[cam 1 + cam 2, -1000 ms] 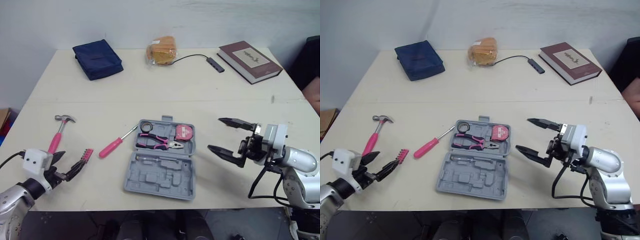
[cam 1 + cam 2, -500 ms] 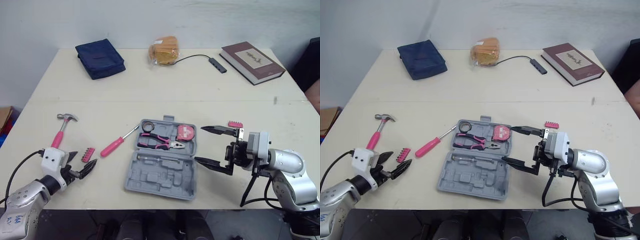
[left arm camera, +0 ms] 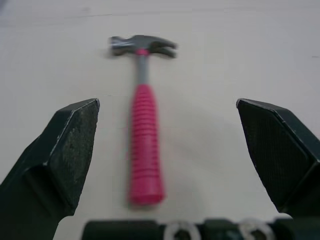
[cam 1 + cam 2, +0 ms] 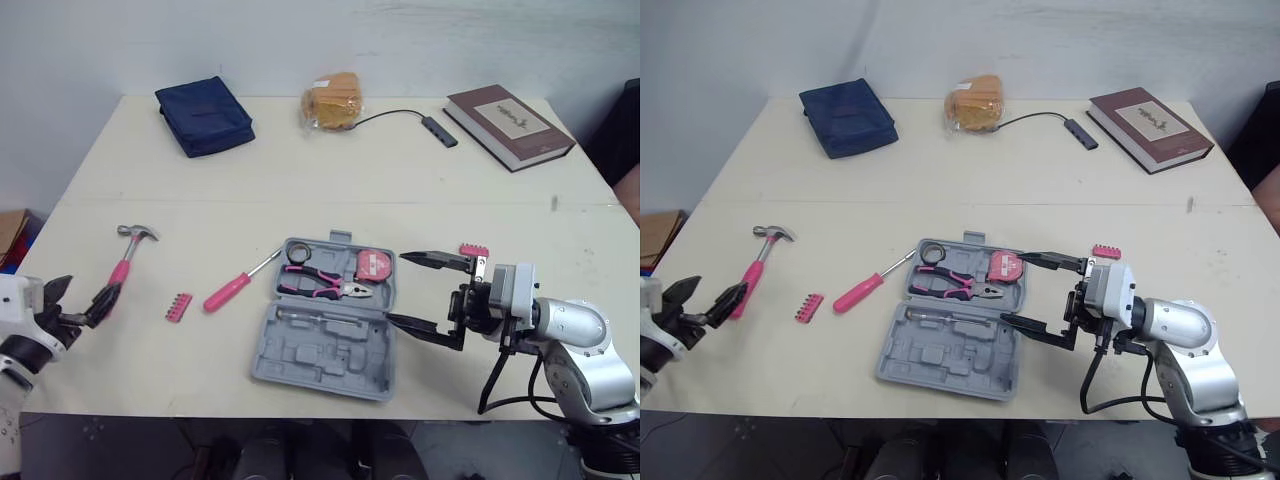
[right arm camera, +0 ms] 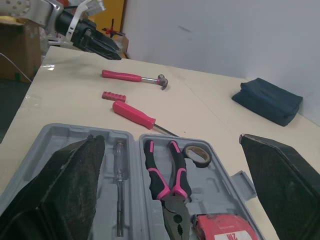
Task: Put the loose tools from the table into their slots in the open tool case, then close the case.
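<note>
The pink hammer (image 4: 124, 264) lies at the left of the frame, just ahead of the left gripper (image 4: 82, 300), whose jaws gape wide and empty. The right gripper (image 4: 400, 288) hangs by the tool case (image 4: 320, 355), jaws apart too. The hammer looks stiff and head-heavy, so I would grab its ridged handle.

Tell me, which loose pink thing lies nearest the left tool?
The hammer: its handle end sits by the left tool; screwdriver and bit strip lie farther off.
</note>
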### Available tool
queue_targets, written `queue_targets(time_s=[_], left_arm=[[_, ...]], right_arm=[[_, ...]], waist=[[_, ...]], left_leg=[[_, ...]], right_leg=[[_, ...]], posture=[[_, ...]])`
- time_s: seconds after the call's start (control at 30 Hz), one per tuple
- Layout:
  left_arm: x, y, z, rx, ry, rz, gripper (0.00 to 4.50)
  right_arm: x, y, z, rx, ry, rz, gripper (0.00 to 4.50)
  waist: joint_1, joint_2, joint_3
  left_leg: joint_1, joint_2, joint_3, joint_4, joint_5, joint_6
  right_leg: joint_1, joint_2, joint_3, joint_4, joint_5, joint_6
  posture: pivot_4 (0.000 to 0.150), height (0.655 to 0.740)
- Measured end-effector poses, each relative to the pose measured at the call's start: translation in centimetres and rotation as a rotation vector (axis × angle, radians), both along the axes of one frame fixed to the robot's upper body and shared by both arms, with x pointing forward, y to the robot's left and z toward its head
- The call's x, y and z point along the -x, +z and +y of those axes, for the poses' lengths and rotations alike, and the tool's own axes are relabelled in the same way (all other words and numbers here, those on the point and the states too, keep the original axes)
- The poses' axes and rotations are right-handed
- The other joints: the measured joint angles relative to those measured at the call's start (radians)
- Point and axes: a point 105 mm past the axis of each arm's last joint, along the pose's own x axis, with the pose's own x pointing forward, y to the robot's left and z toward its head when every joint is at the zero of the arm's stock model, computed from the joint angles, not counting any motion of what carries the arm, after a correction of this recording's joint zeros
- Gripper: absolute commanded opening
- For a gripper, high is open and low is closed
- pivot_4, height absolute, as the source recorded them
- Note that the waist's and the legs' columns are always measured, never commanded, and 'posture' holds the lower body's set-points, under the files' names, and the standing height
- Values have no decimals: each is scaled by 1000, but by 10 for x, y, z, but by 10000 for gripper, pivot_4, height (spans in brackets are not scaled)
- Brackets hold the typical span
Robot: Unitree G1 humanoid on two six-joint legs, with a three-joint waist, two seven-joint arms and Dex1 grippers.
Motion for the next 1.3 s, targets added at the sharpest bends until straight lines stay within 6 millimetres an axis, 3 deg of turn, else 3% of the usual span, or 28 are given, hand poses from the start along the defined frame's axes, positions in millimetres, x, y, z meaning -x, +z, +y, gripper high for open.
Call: queue_targets(time_s=[0.2,0.4,0.53,0.63,0.8,0.83,0.97,1.1,1.3], left_arm=[[-21,3,9,-13,14,121,44230],[-41,-26,12,-12,-5,283,44230],[-50,-27,8,-10,-51,320,44230],[-52,-27,8,-19,-64,334,32245],[-51,-28,7,1,-82,342,7478],[-51,-28,6,3,-87,340,5010],[-51,-27,0,15,-139,291,4960],[-59,-5,-29,25,-304,118,4960],[-52,67,-109,-188,-750,-223,4960]], right_arm=[[1,0,4,13,39,-2,45000],[2,4,11,13,102,-20,45000],[2,0,13,12,115,-4,45000],[1,-1,13,16,110,-3,45000],[2,-3,12,18,102,-9,45000],[2,-3,12,20,100,-9,45000],[2,-6,10,27,91,-10,45000],[2,-5,5,33,75,-23,45000],[8,-15,-6,88,60,-17,45000]], waist=[[1,-1,0],[-5,-1,0],[0,-1,0],[2,-1,0],[1,-1,0],[1,-1,0],[3,-1,0],[3,-6,3],[1,-8,4]], left_leg=[[-1,0,0,0,3,-6],[-1,1,2,-1,4,-4],[-1,0,3,-1,4,-4],[-1,-1,3,-1,4,-3],[0,-1,3,-1,4,-4],[0,-1,3,-1,4,-4],[0,-1,3,-1,4,-4],[-2,0,1,0,5,-4],[-5,0,2,0,4,-4]], right_leg=[[-1,1,-1,0,0,0],[-2,1,-2,1,0,0],[-2,0,-4,2,0,0],[-2,-1,-4,1,0,0],[-2,-2,-3,2,0,0],[-2,-2,-3,2,0,0],[-2,-2,-3,2,0,0],[-2,-2,-3,1,0,0],[-2,-1,-7,1,0,1]], posture=[[1500,7400],[1500,7400],[1500,7400],[1500,7400],[1500,7400],[1500,7400],[1500,7400],[1500,7400],[1500,7400]])
